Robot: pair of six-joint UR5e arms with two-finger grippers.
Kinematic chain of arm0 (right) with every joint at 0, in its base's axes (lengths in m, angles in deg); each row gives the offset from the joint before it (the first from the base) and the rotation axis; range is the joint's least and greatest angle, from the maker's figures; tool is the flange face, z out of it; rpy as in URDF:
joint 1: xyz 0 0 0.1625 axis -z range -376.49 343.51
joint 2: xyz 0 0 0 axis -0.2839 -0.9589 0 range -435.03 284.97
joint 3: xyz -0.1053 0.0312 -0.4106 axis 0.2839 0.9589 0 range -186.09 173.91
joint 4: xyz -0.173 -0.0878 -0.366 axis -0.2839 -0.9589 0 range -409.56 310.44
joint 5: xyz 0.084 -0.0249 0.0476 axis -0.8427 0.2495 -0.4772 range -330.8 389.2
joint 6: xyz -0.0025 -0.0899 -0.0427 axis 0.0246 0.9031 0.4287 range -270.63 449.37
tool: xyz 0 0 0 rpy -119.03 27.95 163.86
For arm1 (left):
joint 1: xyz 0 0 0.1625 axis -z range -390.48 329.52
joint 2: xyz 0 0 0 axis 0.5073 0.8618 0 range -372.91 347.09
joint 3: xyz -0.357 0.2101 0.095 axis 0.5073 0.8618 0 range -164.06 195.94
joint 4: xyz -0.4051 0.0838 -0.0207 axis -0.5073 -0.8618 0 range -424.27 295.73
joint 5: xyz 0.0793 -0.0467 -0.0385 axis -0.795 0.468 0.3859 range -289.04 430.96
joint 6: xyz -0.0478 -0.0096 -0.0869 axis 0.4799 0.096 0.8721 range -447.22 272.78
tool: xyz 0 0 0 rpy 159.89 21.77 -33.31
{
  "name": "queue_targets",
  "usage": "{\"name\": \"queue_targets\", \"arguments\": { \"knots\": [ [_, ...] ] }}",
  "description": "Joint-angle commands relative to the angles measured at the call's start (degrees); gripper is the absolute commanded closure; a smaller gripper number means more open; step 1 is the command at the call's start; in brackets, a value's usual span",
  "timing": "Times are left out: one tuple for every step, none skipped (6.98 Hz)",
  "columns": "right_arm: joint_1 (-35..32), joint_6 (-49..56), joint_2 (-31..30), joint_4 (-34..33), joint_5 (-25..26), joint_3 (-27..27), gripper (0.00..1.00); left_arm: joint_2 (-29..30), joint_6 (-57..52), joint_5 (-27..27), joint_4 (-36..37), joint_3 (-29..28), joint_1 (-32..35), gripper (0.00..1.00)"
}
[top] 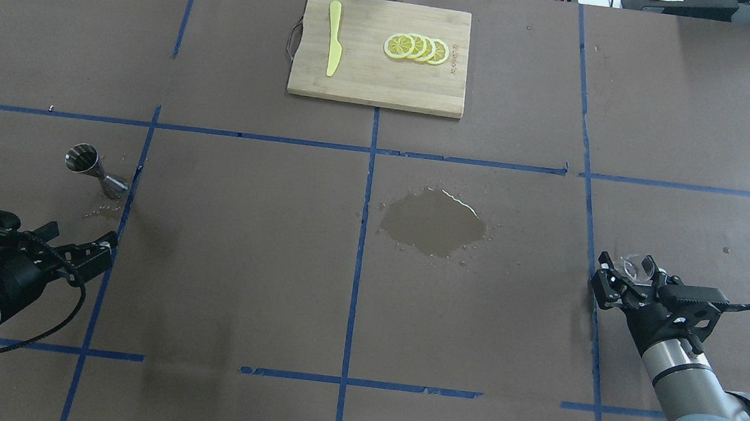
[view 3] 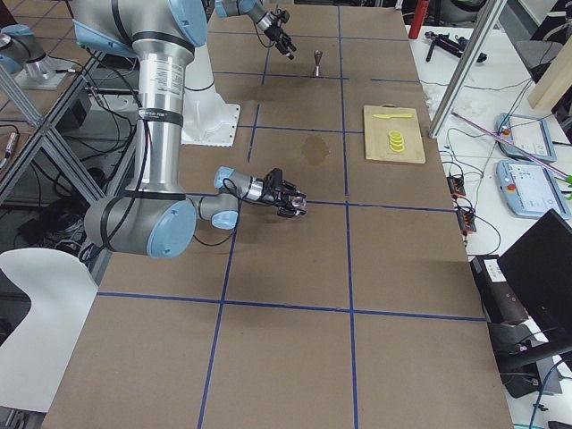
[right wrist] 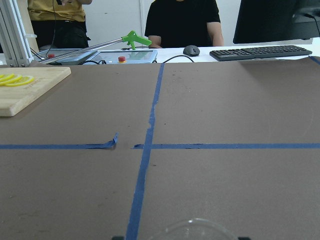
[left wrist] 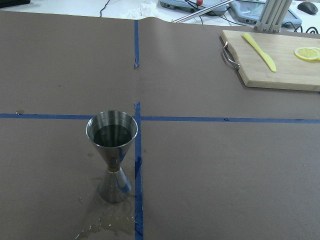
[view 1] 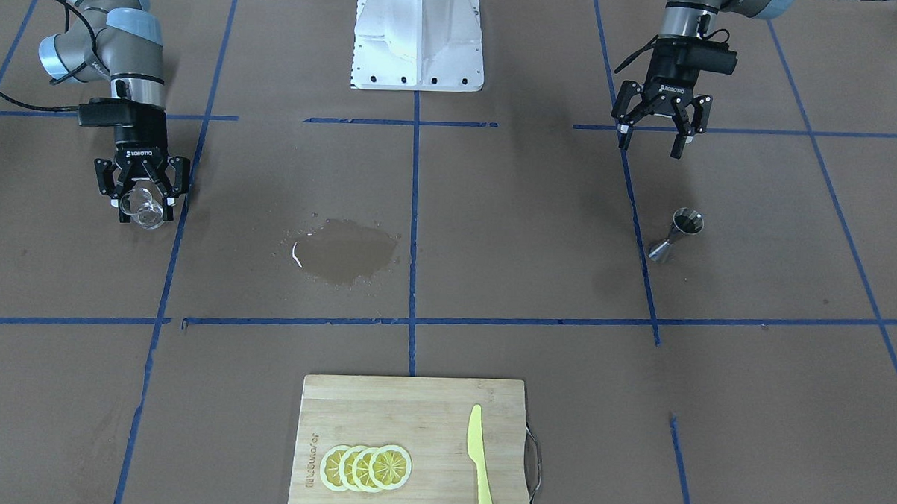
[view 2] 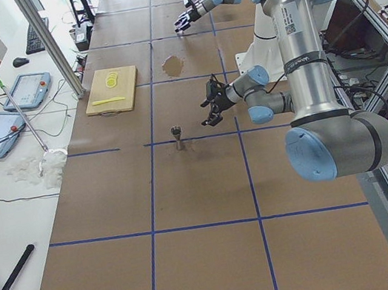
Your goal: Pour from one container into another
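Observation:
The silver jigger (view 1: pixel 677 234) stands upright on the brown paper and holds dark liquid, as the left wrist view shows (left wrist: pixel 112 150). My left gripper (view 1: pixel 652 140) hangs open and empty, apart from the jigger (top: pixel 94 169) and on the robot's side of it. My right gripper (view 1: pixel 143 200) is partly open around the small clear glass cup (view 1: pixel 148 210) and holds it just above the table at the far right. Only the cup's rim (right wrist: pixel 192 227) shows at the bottom edge of the right wrist view.
A wet spill (top: pixel 434 222) darkens the paper mid-table, and small drops lie by the jigger's base (left wrist: pixel 107 222). A wooden cutting board (top: pixel 361 82) with lemon slices (top: pixel 416 48) and a yellow knife (top: pixel 332 47) lies at the far edge. People sit beyond the table.

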Motion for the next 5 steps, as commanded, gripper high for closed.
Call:
{"name": "queue_targets", "arguments": {
  "knots": [
    [1.1, 0.4, -0.1, 0.0, 0.0, -0.3, 0.0, 0.0, 0.0, 0.4, 0.0, 0.6, -0.1, 0.0],
    [1.9, 0.8, -0.5, 0.0, -0.6, -1.2, 0.0, 0.0, 0.0, 0.4, 0.0, 0.7, -0.1, 0.0],
    [2.4, 1.7, -2.2, 0.0, -0.7, -1.6, 0.0, 0.0, 0.0, 0.5, 0.0, 1.4, -0.1, 0.0],
    [2.7, 1.8, -5.3, 0.0, -1.6, -5.1, 0.0, 0.0, 0.0, 0.5, 0.0, 1.6, -0.1, 0.0],
    [3.0, 1.8, -8.6, 0.0, -2.8, -8.4, 0.0, 0.0, 0.0, 0.5, 0.0, 1.6, -0.1, 0.0]
  ]
}}
